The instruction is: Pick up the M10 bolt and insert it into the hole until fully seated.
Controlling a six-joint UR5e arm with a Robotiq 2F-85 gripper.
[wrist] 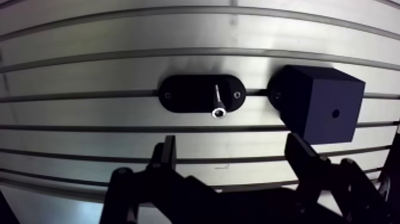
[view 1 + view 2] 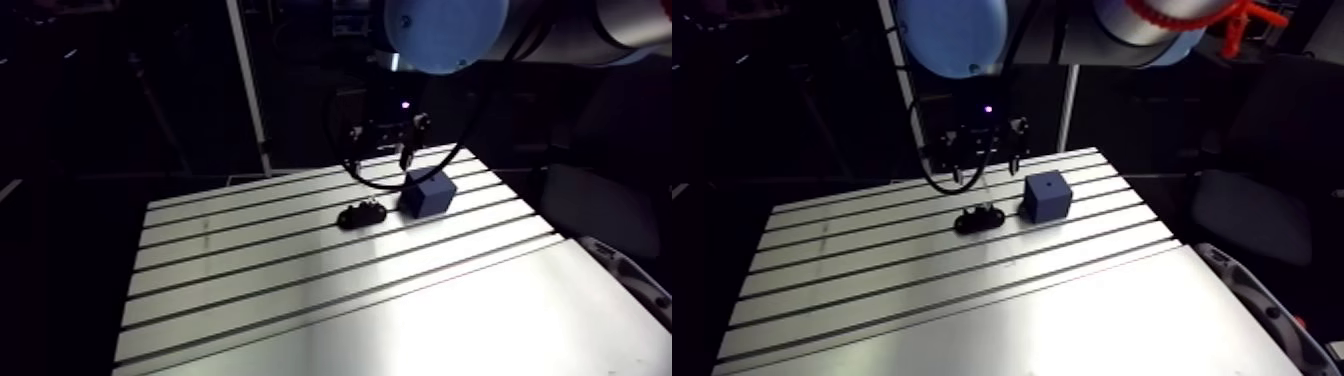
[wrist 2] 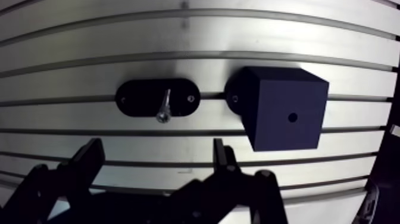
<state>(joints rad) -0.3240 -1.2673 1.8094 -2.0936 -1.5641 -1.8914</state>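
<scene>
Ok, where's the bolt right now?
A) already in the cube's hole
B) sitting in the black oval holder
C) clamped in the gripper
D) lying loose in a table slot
B: in the wrist view the bolt sits in the black oval holder beside the blue cube, whose hole is empty, and the gripper is open with nothing between its fingers.

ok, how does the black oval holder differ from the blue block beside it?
The holder is a flat black oval plate, low on the table; the block is a dark blue cube, clearly taller. The holder carries the bolt standing up; the block's hole is empty. Both sit side by side on the same table slot, ahead of the open claw.
</scene>
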